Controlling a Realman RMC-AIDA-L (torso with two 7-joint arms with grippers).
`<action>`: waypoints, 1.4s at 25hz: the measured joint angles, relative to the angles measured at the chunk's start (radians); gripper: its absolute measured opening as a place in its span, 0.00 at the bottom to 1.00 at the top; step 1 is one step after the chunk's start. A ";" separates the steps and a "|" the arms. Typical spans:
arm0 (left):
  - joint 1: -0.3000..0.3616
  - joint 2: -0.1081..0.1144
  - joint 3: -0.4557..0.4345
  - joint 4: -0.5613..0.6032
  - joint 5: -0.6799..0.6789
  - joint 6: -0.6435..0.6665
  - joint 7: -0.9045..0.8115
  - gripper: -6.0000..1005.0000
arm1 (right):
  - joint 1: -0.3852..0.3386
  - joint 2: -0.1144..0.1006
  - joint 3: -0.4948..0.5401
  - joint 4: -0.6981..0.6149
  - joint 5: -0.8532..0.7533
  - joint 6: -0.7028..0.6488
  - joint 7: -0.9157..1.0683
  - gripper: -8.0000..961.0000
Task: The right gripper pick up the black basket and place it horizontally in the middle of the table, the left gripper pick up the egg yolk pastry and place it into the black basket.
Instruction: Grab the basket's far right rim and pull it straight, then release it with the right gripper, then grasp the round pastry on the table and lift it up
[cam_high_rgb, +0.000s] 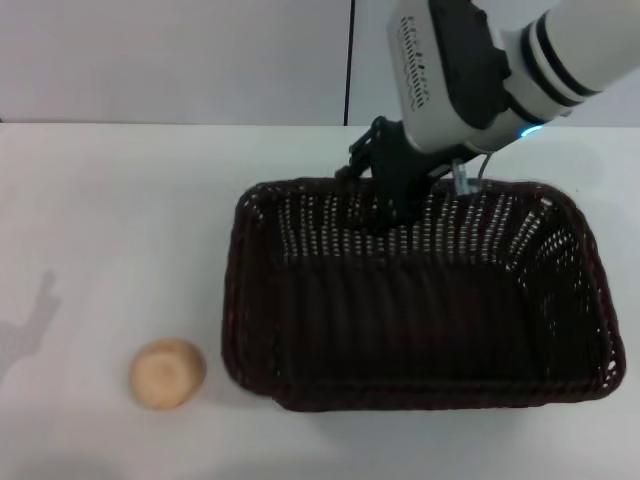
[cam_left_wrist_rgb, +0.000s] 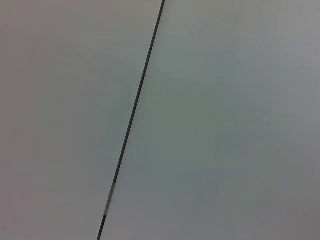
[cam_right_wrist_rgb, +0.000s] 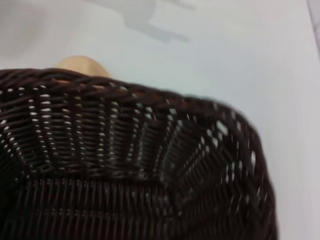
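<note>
One right hand (cam_high_rgb: 385, 195) at basket (cam_high_rgb: 420, 380) rim

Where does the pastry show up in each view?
Head view: pastry on the table, lower left, beside the basket.
Left wrist view: not in it.
Right wrist view: pastry peeking over the basket rim.
Shared landmark: the basket.

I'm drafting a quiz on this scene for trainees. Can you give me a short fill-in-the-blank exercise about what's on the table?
1. The right gripper is at the black basket's ____ rim.
2. The egg yolk pastry lies ____ the basket, on the table.
3. The basket's inside holds ____.
4. The pastry is on the basket's ____ side, by the robot's sides.

Missing words: far; outside; nothing; left
</note>
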 joint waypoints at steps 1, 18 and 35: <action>-0.001 0.000 0.001 0.002 0.000 0.000 -0.006 0.86 | -0.018 0.000 0.000 -0.026 0.006 0.001 0.002 0.44; -0.063 0.008 0.291 0.252 0.042 -0.004 -0.233 0.86 | -0.529 -0.003 0.035 -0.579 0.511 0.103 0.061 0.83; -0.069 0.003 0.635 0.381 0.087 0.038 -0.255 0.86 | -0.914 -0.004 0.239 0.051 1.607 -0.266 -0.527 0.82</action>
